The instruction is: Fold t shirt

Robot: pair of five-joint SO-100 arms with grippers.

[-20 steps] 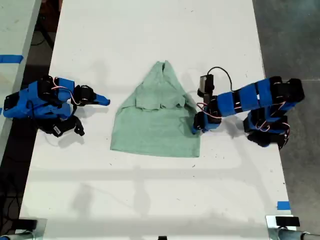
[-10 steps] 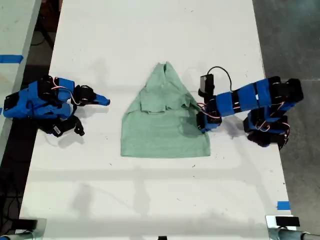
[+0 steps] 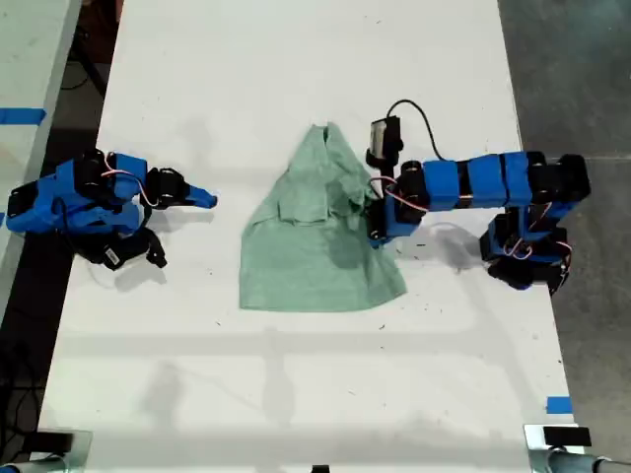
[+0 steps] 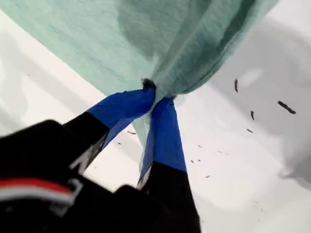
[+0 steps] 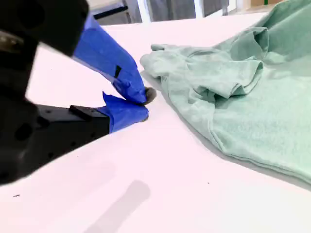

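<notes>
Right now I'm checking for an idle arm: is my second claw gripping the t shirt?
No: in the second wrist view my second claw sits over bare table, apart from the t shirt.

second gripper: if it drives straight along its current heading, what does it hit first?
Probably the t shirt. My second gripper is shut on nothing, tips aimed at the shirt's near edge across a strip of bare table. Its height over the table is unclear.

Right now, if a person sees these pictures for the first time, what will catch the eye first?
The pale mint-green cloth t-shirt comes first, lying crumpled in the middle of the white table. Next is my first claw, shut on the shirt's edge at the exterior view's right and lifting it so the cloth hangs. My second claw sits closed and empty at the exterior view's left, apart from the shirt.
</notes>
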